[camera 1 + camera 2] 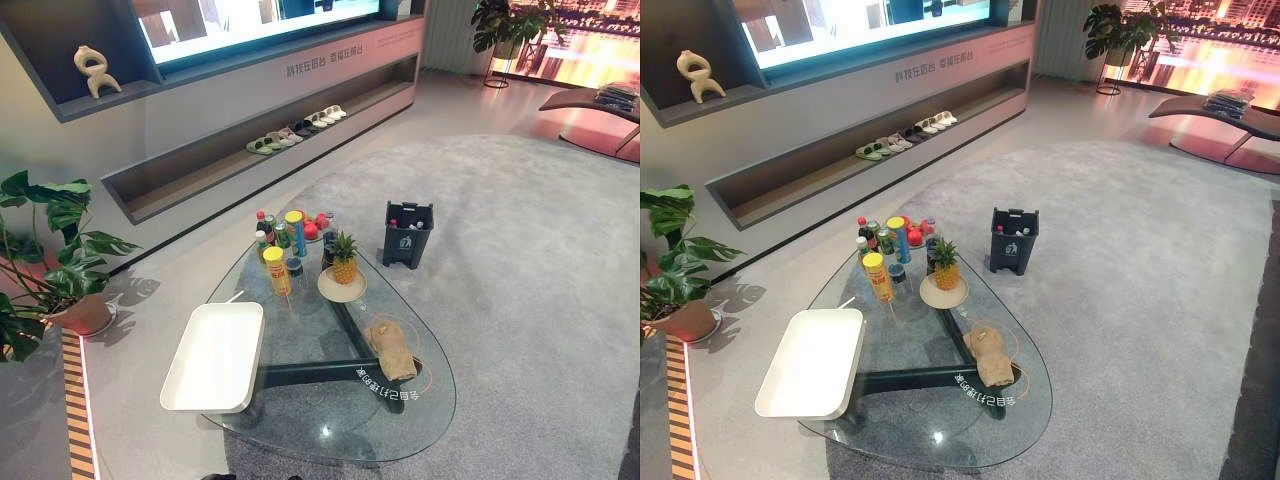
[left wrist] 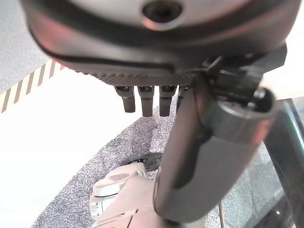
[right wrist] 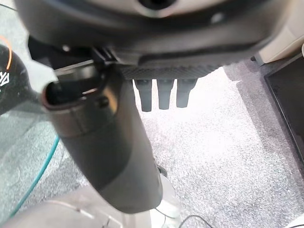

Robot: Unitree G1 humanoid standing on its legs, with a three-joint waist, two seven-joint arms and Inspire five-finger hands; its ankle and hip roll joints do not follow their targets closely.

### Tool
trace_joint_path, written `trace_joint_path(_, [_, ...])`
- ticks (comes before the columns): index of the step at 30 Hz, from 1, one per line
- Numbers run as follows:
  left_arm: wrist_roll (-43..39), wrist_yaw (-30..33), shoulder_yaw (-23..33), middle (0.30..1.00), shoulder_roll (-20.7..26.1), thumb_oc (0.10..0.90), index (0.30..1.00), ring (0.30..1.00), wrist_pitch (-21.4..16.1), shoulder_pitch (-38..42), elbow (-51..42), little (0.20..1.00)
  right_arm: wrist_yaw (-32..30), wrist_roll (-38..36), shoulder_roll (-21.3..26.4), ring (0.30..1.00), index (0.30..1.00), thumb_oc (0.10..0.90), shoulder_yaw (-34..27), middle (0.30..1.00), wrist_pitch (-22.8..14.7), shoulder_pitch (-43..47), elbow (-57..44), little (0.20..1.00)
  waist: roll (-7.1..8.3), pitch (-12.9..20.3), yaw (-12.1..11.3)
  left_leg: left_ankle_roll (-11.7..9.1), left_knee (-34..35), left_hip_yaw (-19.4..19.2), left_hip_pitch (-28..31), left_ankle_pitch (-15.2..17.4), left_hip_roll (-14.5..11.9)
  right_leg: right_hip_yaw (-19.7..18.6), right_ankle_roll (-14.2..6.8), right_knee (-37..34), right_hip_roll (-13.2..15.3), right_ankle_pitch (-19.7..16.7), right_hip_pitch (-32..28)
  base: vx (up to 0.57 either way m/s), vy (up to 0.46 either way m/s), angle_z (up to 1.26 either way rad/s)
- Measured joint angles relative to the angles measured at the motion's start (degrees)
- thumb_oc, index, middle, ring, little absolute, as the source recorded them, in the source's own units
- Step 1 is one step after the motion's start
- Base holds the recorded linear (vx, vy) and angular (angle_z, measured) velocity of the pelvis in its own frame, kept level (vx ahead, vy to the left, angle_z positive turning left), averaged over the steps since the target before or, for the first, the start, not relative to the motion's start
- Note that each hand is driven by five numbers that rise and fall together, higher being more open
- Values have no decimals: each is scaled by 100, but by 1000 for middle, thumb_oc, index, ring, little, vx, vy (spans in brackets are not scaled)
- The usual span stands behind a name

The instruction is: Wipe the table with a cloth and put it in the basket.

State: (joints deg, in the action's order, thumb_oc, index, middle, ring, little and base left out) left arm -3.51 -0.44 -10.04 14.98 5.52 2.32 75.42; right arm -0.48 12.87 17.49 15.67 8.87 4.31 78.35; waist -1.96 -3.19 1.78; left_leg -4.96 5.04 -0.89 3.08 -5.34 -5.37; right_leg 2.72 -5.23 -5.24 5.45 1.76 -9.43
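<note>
Clearly the cloth (image 1: 391,350) lies crumpled on the glass counter (image 1: 330,420), right of the tray (image 1: 214,356); soft and light (easily bunched), best pinched at its raised middle. Left robot hand (image 2: 156,102) and right robot hand (image 3: 164,92) hang relaxed, empty; basket (image 1: 407,233) waits on the carpet.

dark robot hand (image 2: 209,142), seemingly glossy
</note>
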Motion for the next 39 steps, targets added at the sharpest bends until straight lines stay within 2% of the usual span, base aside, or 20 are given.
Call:
trace_joint_path(7, [-376,176,245,900,45,800,900,900,-73,-24,-1,900,-30,6,197,900,900,800,-194,900,86,-12,58,900,4,-108,-4,-6,14,1,-78,4,-3,-3,2,1,-3,-2,79,20,13,0])
trace_joint_path(9, [-535,260,220,900,64,800,900,900,-112,67,-6,900,-55,-2,251,900,900,800,-191,900,133,23,69,900,-25,-128,-5,-15,-4,21,-320,-11,-11,-1,14,2,-15,-47,313,-129,53,2])
trace_joint_path(13, [-1115,408,215,900,144,800,900,900,-234,615,-101,900,-95,-58,320,900,900,800,-125,900,237,403,155,900,-159,-683,-3,-14,-13,143,-746,-252,11,11,-22,12,-22,-204,720,-223,42,6])
trace_joint_path(17, [-1690,648,168,900,240,800,900,900,-431,1453,-232,900,-110,-187,346,900,900,800,147,900,381,1090,157,900,-312,-1316,-10,6,-25,170,-1406,-502,3,13,-52,167,-48,-374,1387,-243,-22,1])
trace_joint_path(21, [-2297,738,163,900,403,800,900,900,-573,2201,-242,900,-180,-368,345,900,900,800,254,900,380,1747,142,900,-330,-1967,-21,-10,-115,230,-1658,-600,12,16,-79,426,-48,-353,1699,-123,-27,4])
trace_joint_path(23, [-2676,737,184,900,448,800,900,900,-708,2354,-296,900,-256,-458,352,900,900,800,258,900,390,1989,141,900,-355,-2050,-21,-8,-138,277,-1852,-617,11,29,-119,626,-52,-276,1991,-202,-36,5])
trace_joint_path(27, [-3394,728,186,900,563,800,900,900,-879,2861,-572,900,-420,-728,522,900,900,800,262,900,426,2676,-33,900,-393,-2395,-154,-21,-476,311,-2617,-698,39,-2,-71,1696,-17,23,3069,-186,-81,3])
trace_joint_path(30, [-3527,748,188,900,721,800,900,900,-999,3056,-741,900,-631,-961,556,900,900,800,247,900,426,2968,-224,900,-245,-2606,-192,-53,-880,379,-3074,-676,168,-12,-12,2839,111,504,3820,-159,-112,24])
trace_joint_path(33, [-3525,858,188,900,869,800,900,900,-1063,3175,-917,900,-779,-1148,652,900,900,800,220,900,393,3323,-309,900,-150,-2675,-313,-201,-1408,486,-3752,-556,223,-9,145,3811,172,873,4695,-61,-57,18])
trace_joint_path(37, [-3523,1015,191,900,874,800,900,900,-880,3007,-808,900,-946,-1278,746,900,900,800,218,900,242,3496,-354,900,-149,-2712,-316,-252,-2070,583,-4293,-274,154,-23,359,4435,60,1045,5238,-40,-21,-5])
trace_joint_path(39, [-3505,1014,191,900,873,800,900,900,-821,2930,-795,900,-1049,-1308,816,900,900,800,208,900,192,3468,-351,900,-150,-2713,-290,-239,-2278,613,-4524,-198,125,-21,370,4556,16,1062,5442,-37,-2,-7])
